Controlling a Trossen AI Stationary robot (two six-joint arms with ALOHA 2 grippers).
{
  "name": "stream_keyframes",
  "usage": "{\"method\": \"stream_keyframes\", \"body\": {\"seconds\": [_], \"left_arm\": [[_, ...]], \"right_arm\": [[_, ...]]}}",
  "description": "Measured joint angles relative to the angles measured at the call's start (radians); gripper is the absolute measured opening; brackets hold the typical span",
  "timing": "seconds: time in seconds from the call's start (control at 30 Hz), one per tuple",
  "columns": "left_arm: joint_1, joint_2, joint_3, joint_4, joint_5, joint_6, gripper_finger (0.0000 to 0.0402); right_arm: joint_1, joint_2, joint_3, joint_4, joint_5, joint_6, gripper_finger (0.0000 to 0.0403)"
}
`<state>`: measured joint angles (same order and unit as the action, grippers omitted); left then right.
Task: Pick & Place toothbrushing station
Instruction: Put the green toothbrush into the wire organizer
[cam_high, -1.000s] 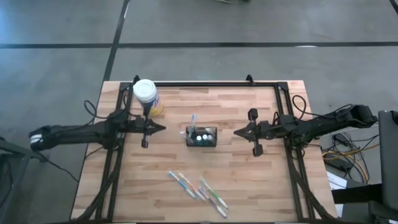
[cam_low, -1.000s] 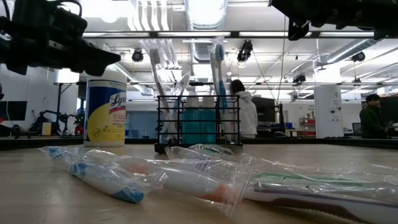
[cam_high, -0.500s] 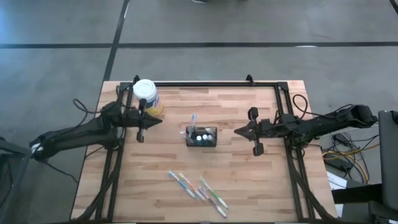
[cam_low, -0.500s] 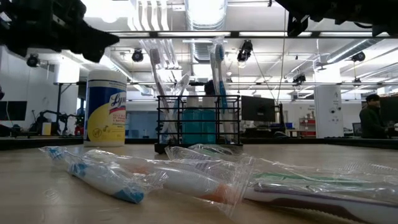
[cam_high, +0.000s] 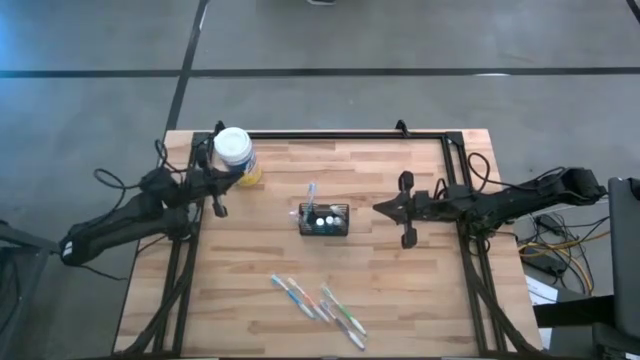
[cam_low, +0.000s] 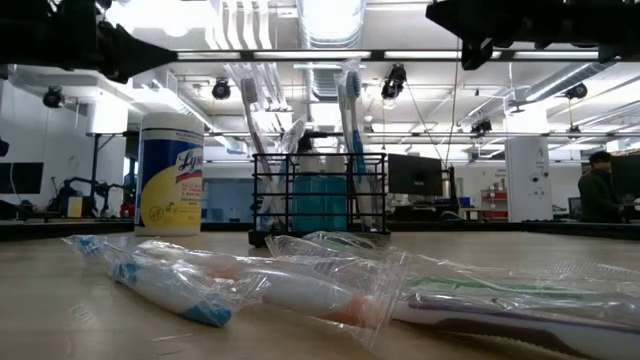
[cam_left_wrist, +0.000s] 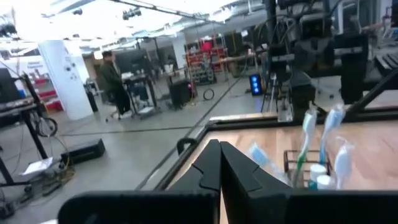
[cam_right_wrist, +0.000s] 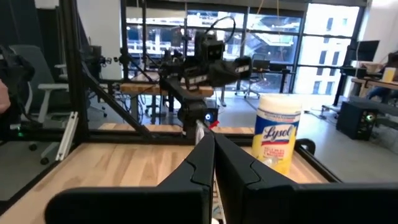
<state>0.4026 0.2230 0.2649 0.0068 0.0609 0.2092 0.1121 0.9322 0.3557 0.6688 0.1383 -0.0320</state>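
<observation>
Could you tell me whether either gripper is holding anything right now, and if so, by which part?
Nothing is held. The left gripper and the right gripper are both shut on nothing.

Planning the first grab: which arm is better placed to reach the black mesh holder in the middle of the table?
Probably the right. Its end effector, shut, points straight at the mesh holder with bare table between them. The left end effector, also shut, sits back beside the yellow canister, farther from the holder.

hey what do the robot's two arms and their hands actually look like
Both arms are dark, nearly black, slim and jointed, with loose black cables looping along them. The left hand and right hand each end in two flat, tapered black fingers forming a pointed wedge. No markings are visible.
</observation>
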Motion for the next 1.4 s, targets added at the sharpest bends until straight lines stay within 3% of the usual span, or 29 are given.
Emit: {"method": "stream_keyframes", "body": {"seconds": [0.4, 0.53, 0.67, 0.83, 1.13, 1.4], "left_arm": [[0.000, 0.010, -0.019, 0.012, 0.015, -0.059, 0.0008], [0.000, 0.014, -0.093, 0.107, 0.115, -0.082, 0.0004], [0.000, 0.012, -0.162, 0.179, 0.123, -0.098, 0.0003], [0.002, 0.008, -0.249, 0.230, 0.121, -0.094, 0.0003], [0.002, 0.008, -0.256, 0.203, 0.112, -0.077, 0.0011], [0.002, 0.007, -0.254, 0.203, 0.110, -0.106, 0.0011]], "right_arm": [[0.001, -0.024, 0.095, -0.214, -0.008, 0.071, 0.0008], [0.001, -0.022, 0.118, -0.279, -0.044, 0.058, 0.0008], [0.001, -0.043, 0.144, -0.273, -0.132, 0.059, 0.0008], [0.002, -0.043, 0.151, -0.276, -0.122, 0.063, 0.0008], [0.003, 0.074, 0.145, -0.285, -0.052, 0.054, 0.0008], [0.006, 0.209, 0.285, -0.526, -0.029, 0.129, 0.0008]]}}
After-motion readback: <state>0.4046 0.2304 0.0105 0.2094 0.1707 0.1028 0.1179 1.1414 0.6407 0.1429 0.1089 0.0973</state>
